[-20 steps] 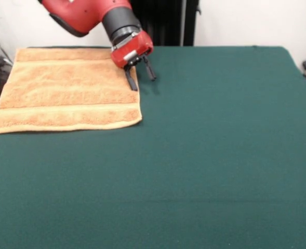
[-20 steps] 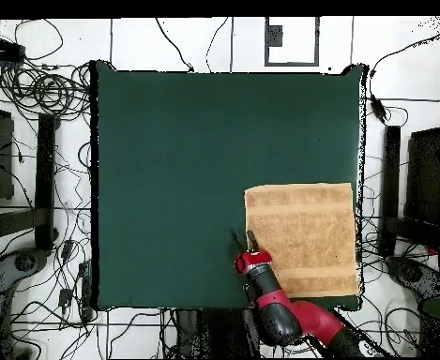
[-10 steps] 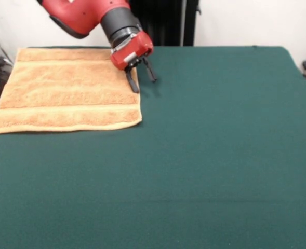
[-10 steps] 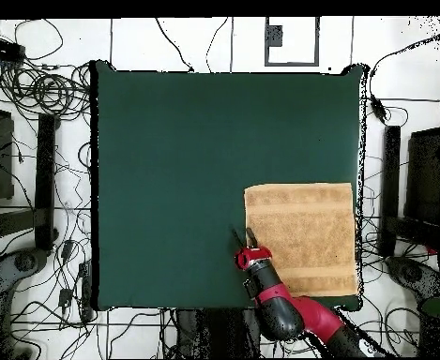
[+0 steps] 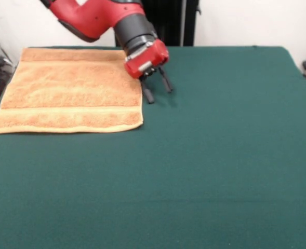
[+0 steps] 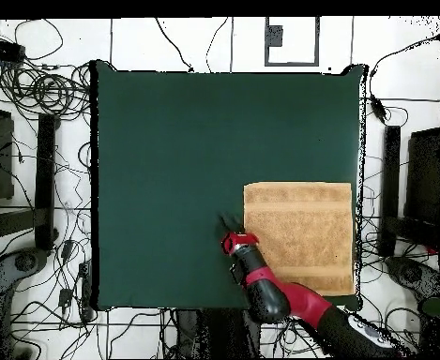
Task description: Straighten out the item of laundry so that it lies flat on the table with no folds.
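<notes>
The orange-tan towel lies spread out on the green table at the far left of the front view, with band stripes near its edges and no fold showing. From overhead, the towel sits near the table's right edge. My gripper hangs just off the towel's right edge, over bare cloth, open and empty. In the overhead view the gripper is just left of the towel.
Cables and equipment lie on the floor around the table. A dark stand rises behind the table's far edge.
The gripper has moved off the towel's edge, toward the table's middle. The towel's edge shifted slightly with it.
</notes>
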{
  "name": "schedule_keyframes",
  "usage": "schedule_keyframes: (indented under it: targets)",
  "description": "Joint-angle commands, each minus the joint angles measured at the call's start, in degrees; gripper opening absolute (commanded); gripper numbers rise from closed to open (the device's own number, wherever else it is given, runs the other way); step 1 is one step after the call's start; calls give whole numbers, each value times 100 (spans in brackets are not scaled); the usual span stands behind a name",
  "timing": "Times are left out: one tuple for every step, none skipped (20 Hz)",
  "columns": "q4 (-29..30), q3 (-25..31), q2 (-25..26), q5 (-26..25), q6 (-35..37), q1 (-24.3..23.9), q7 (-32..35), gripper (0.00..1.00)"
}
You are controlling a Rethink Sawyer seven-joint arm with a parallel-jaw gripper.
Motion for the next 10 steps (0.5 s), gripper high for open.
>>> schedule_keyframes:
  targets:
    - [-1350,-532,337,1178,215,1244,1174,100]
    - [-1365,-536,358,1210,177,1279,1174,100]
    - [-1350,-556,355,1274,114,1330,1185,100]
    - [-1341,-574,353,1315,69,1365,1191,100]
    - [-1326,-584,338,1359,43,1396,1196,100]
    - [-1312,-594,323,1402,17,1426,1202,100]
    - [-1290,-597,291,1426,28,1437,1201,100]
    - [-1281,-599,277,1435,38,1440,1198,100]
    - [-1268,-601,248,1440,69,1433,1185,100]
    - [-1268,-604,233,1436,90,1430,1170,100]
